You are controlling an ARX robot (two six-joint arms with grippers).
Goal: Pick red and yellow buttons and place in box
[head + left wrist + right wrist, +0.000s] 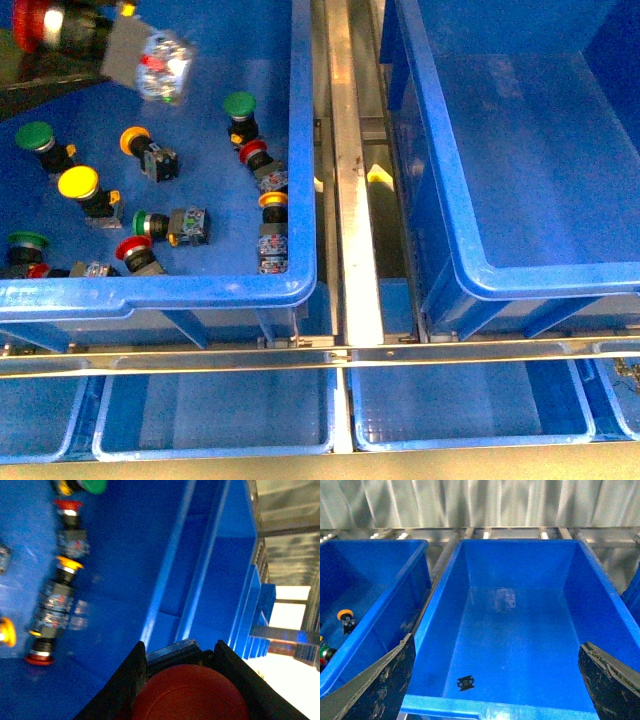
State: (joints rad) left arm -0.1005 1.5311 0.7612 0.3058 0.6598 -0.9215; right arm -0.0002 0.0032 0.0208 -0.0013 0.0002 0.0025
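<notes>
At the far left of the front view, my left gripper (62, 30) hangs above the left bin (200, 292), shut on a red button (28, 24). The left wrist view shows that red button's cap (190, 694) pressed between the black fingers (125, 680). A yellow button (78, 184), an orange-yellow one (135, 140) and red ones (253, 152) (133, 248) lie on the bin floor. The box (540, 170) is the large blue bin on the right. My right gripper (495, 680) stands open over the box's (520, 630) near rim, holding nothing; the front view does not show it.
Green-capped switches (239, 105) (33, 136) lie among the buttons. A metal rail (350, 150) runs between the two bins. Shallow blue trays (215, 412) (465, 405) line the front. A small black piece (466, 682) lies on the box floor.
</notes>
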